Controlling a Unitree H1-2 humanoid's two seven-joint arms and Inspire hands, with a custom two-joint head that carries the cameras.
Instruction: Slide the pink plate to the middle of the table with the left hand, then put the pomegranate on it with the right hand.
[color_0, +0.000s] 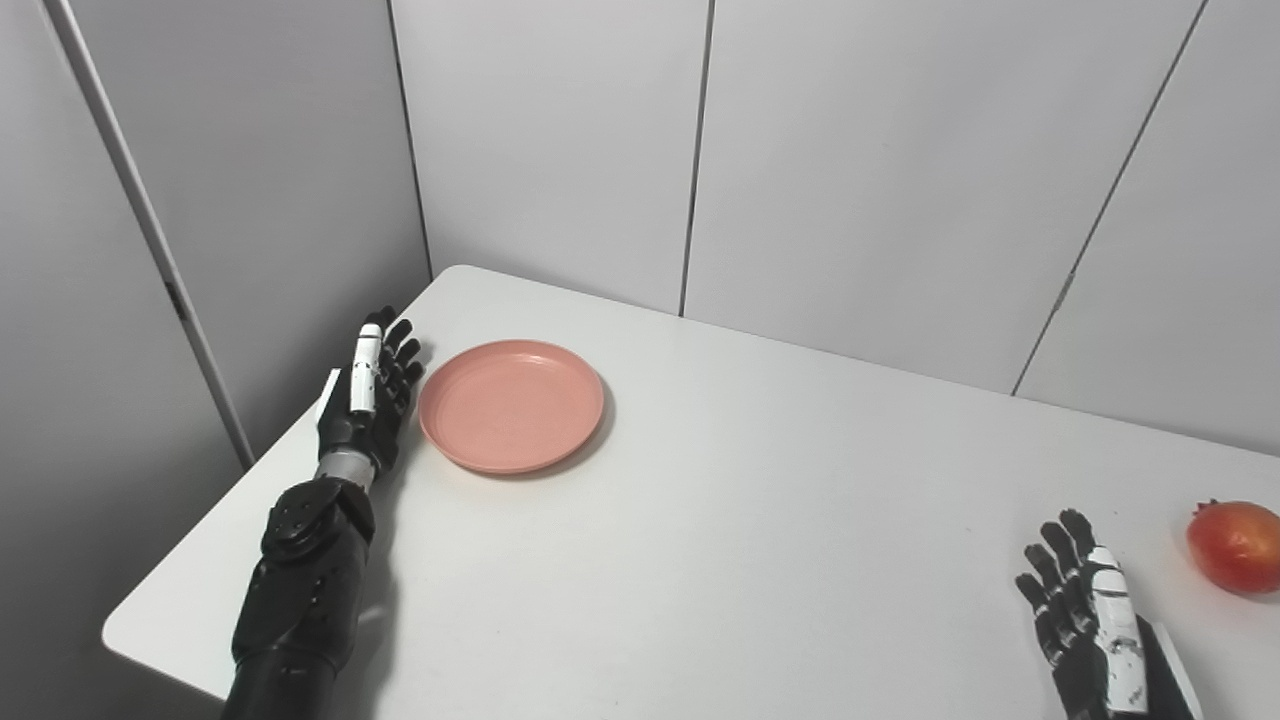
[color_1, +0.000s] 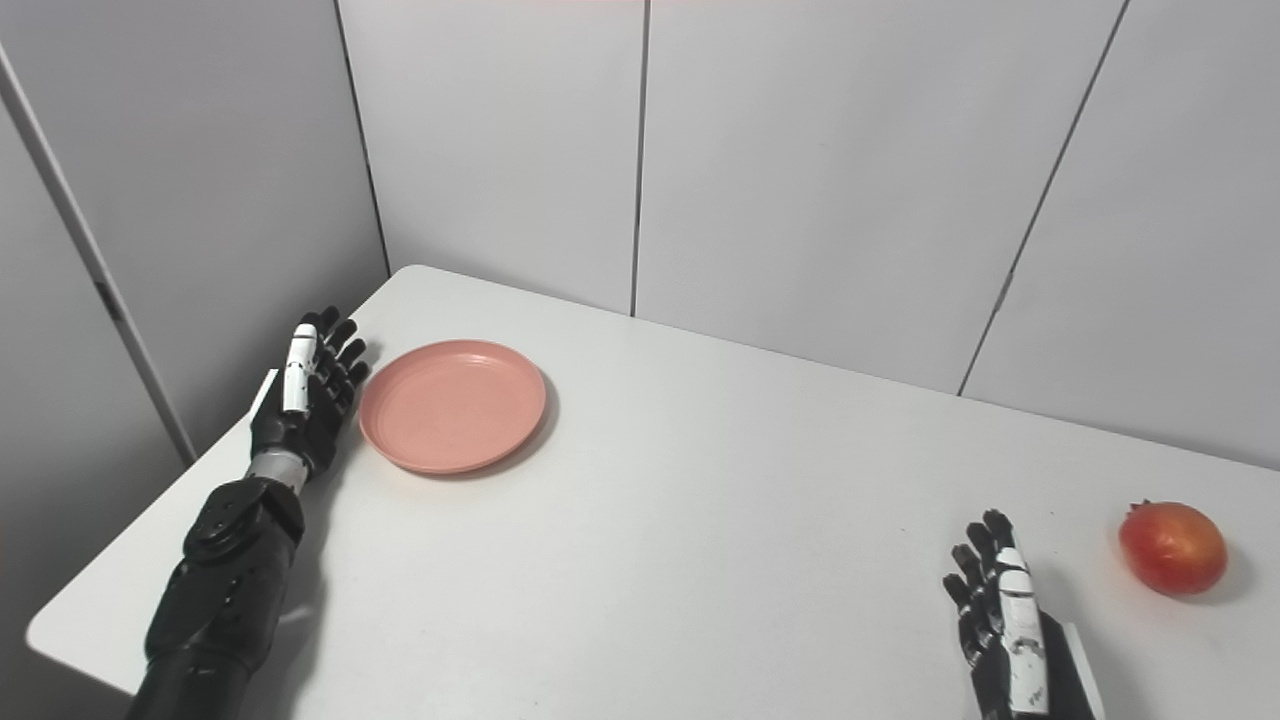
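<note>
— Where does the pink plate (color_0: 511, 404) sit, and why there?

— Flat on the white table (color_0: 760, 520), far to the left, near the far-left corner and well apart from the middle. By the look of it the slide has not started. The left hand (color_0: 372, 390) stands edge-on just beside the plate's left rim, fingers straight and apart, holding nothing; whether it touches the rim cannot be told. That posture suits a sideways push to the right.

— And the pomegranate (color_1: 1172, 548)?

— It rests on the table at the near right, close to the right edge. The right hand (color_1: 1003, 625) waits just left of it, fingers spread and empty, apart from the fruit, likely parked until the plate reaches the centre.

— What surrounds them?

— Pale grey wall panels (color_0: 850, 150) behind the table.
</note>
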